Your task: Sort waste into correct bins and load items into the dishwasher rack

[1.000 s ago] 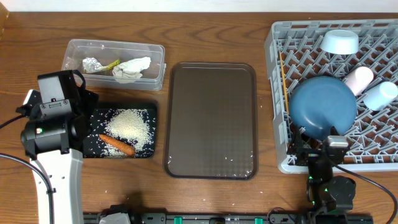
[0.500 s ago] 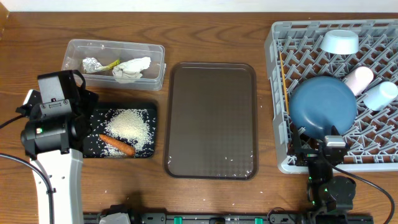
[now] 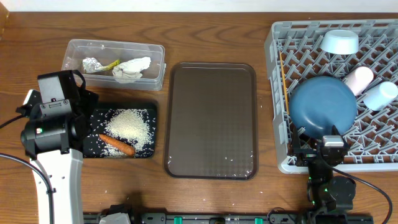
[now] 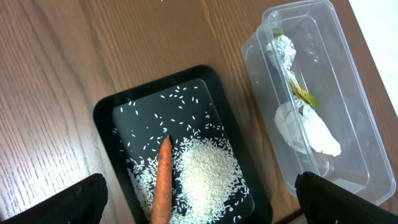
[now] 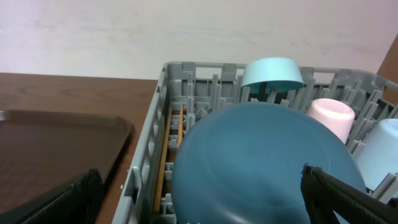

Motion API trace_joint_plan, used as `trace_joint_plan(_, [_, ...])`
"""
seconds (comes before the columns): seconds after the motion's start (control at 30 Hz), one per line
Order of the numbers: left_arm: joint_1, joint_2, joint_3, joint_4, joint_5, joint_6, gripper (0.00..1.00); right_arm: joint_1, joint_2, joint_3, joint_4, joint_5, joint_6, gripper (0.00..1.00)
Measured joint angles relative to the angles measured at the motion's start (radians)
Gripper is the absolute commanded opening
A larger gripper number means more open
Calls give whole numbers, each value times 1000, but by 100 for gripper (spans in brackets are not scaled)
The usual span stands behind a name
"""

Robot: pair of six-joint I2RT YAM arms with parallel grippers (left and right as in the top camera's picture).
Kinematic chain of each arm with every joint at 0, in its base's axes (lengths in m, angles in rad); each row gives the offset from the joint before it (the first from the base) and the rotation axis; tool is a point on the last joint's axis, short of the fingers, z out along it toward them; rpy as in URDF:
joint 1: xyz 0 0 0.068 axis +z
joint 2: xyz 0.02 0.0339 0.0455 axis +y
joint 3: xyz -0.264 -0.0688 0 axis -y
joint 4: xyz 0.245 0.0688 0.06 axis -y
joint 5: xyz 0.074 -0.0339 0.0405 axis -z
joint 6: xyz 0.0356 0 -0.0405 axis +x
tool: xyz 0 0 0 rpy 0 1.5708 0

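Left to right there are two bins, one serving tray and one rack, with two arms at the near edge.

The left claw [image 4: 211, 205] hangs with its fingers spread as wide as they go, holding nothing. In its wrist view the shallow black rectangular tray [image 3: 155, 132] lies directly below, between the two fingers. The tray holds one heap of loose white rice [image 3: 129, 124] with stray grains around it. It also holds one small orange carrot [image 3: 117, 145], touching the heap at its 7 o'clock.

At 12 o'clock from that tray, apart from it, sits the clear plastic rectangular tub [image 3: 112, 45]. It holds three pieces: one small foil ball [image 3: 92, 64], one yellow-green wrapper [image 3: 111, 64] and one crumpled white tissue [image 3: 132, 68], side by side.

At 3 o'clock lies one large brown serving tray [image 3: 211, 118], with a few rice grains near its 6 o'clock edge.

Further toward 3 o'clock stands the large square grey plastic rack [image 3: 273, 37]. It carries:
- one pair of thin wooden chopsticks [image 3: 284, 81] along its 9 o'clock wall
- one large blue plate [image 3: 323, 107] propped among the pegs
- one small light-blue bowl [image 3: 339, 42], mouth down, at 12 o'clock from the plate
- two cups at the plate's 2 o'clock, one pale pink cup [image 3: 359, 79] and one light-blue cup [image 3: 380, 94]

The right claw [image 5: 202, 202] is also fully spread and empty. It sits at the rack's 6 o'clock wall, with the plate just ahead at its 12 o'clock.
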Motion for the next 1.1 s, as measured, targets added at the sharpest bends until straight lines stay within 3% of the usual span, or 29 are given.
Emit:
trace_joint_plan(0.77, [0, -6, -2, -3, -4, 0, 99, 0, 0, 0, 0, 0, -4, 99])
trace_joint_plan(1.1, [-32, -269, -227, -112, -23, 65, 99, 0, -1, -1, 0, 0, -4, 99])
